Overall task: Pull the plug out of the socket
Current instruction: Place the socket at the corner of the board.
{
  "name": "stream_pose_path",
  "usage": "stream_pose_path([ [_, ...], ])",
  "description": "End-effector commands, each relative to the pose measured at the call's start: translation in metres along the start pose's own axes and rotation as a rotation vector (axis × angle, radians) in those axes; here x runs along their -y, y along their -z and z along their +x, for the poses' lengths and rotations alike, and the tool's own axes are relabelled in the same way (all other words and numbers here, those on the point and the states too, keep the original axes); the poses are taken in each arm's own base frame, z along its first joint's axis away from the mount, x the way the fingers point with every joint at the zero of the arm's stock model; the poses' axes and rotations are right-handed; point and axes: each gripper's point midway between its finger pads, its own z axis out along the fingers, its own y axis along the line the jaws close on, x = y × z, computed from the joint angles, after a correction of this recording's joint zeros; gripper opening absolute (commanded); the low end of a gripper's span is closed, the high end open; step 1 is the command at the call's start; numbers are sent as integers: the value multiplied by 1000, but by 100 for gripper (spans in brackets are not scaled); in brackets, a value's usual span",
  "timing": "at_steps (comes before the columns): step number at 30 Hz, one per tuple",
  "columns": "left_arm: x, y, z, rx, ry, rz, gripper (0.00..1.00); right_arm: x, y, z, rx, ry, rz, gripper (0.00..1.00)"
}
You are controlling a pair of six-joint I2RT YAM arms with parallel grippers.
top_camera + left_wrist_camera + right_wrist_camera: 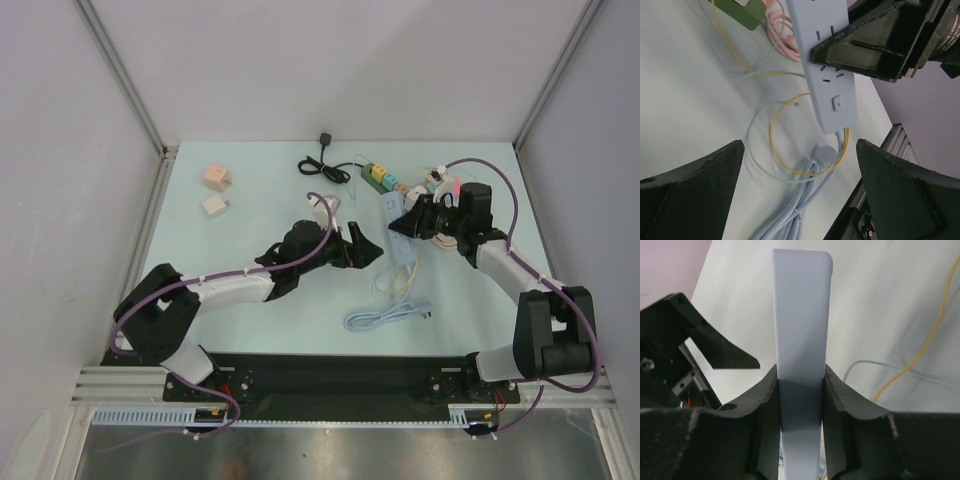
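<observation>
One power strip (402, 248), mid-table (250, 320), pinched across its thickness by right hand (800, 405). Left hand (799, 145) spread, just left of strip. One pink adapter (215, 178), one white adapter (214, 206) far left; bare table between.

A long pale-blue power strip (832, 115) is clamped across its thickness by the right gripper (801, 390); its cord (790, 220) is coiled nearby.

Left gripper (366, 248) wide apart — right gripper (402, 224) clamped, both arms inward
</observation>
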Motion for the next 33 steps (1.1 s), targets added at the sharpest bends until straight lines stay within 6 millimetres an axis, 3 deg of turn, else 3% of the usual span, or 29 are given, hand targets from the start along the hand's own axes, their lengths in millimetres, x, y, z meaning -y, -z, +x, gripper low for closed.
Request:
stream_pose_path([
  [1, 27, -17, -14, 57, 0, 45, 100, -7, 0, -31, 125, -17, 75, 0],
  [6, 30, -36, 1, 14, -5, 27, 99, -13, -4, -32, 143, -54, 98, 0],
  [7, 37, -41, -1, 16, -12, 37, 99, -13, -5, -31, 142, -65, 99, 0],
  [16, 34, -69, 9, -22, -38, -28, 99, -20, -7, -30, 137, -100, 66, 0],
  [22, 33, -78, 15, -44, -50, -40, 90, -24, -7, -30, 136, -114, 49, 0],
  [28, 29, -83, 15, -37, -70, -53, 65, -28, -8, -29, 130, -126, 27, 0],
  [31, 33, -85, 16, -46, -83, -20, 34, -29, -9, -28, 124, -126, 16, 0],
  [32, 35, -85, 19, -55, -86, -4, 8, -29, -9, -27, 122, -118, 12, 0],
  [33, 30, -84, 17, -55, -86, -9, 0, -29, -7, -29, 126, -113, 12, 0],
])
